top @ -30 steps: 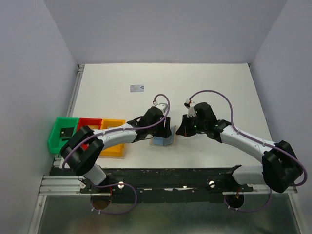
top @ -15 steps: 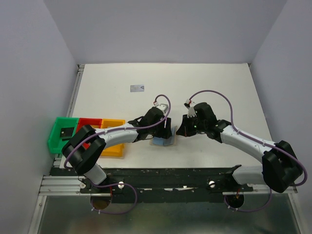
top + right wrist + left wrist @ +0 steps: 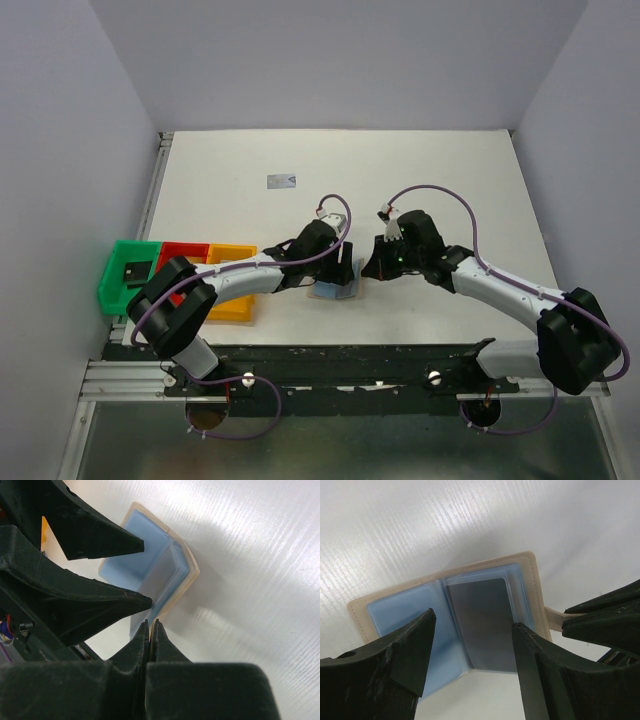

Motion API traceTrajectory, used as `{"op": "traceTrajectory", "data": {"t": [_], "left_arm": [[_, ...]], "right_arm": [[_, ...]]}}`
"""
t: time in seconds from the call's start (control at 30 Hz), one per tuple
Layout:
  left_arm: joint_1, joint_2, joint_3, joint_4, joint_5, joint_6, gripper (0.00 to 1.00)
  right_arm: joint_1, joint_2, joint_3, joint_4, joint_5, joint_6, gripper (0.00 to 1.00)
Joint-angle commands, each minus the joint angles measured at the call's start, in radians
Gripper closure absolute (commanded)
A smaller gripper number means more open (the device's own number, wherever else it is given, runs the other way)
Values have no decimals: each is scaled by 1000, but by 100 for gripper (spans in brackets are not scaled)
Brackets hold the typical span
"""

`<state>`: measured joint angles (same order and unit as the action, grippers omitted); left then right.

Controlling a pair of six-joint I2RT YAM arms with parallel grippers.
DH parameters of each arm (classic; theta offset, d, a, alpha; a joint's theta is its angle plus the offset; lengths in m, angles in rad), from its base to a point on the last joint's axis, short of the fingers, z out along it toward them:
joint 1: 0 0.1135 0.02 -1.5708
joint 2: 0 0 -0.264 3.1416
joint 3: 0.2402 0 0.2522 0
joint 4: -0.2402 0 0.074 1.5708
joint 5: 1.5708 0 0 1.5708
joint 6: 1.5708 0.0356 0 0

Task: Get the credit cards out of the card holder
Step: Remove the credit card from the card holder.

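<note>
The card holder (image 3: pixel 410 615) lies open on the table with its light-blue panels up and a tan border; it also shows in the top view (image 3: pixel 335 291) and the right wrist view (image 3: pixel 150 560). A dark grey credit card (image 3: pixel 485 622) sits in its right panel. My left gripper (image 3: pixel 472 622) is open, its fingers straddling that card just above the holder. My right gripper (image 3: pixel 150 623) is shut on the holder's tan edge tab (image 3: pixel 554 615) at the right side. A silvery card (image 3: pixel 283 181) lies alone farther back on the table.
Green (image 3: pixel 112 275), red (image 3: pixel 183 250) and yellow (image 3: pixel 232 252) bins stand in a row at the table's left edge; a black card (image 3: pixel 132 272) lies in the green one. Both arms meet over the near middle of the table.
</note>
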<state>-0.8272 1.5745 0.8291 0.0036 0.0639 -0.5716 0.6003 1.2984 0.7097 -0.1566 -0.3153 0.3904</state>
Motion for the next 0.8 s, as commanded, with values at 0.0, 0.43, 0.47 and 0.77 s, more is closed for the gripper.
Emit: {"op": "traceTrajectory", "data": {"t": [0.0,0.43,0.47,0.77], "left_arm": [[-12,-37,5,24,11,7,25],[-13,-34,11,12,5,12,24],[-13,-31,11,10,5,12,24],[-13,-5,27,-2,11,21,26]], "right_arm": [[-4,12,-7,12,-5,-12,100],[-4,7,-1,2,-4,-13,100],[-4,6,2,2,-4,-15,100],[-4,6,2,-1,-7,-15,100]]}}
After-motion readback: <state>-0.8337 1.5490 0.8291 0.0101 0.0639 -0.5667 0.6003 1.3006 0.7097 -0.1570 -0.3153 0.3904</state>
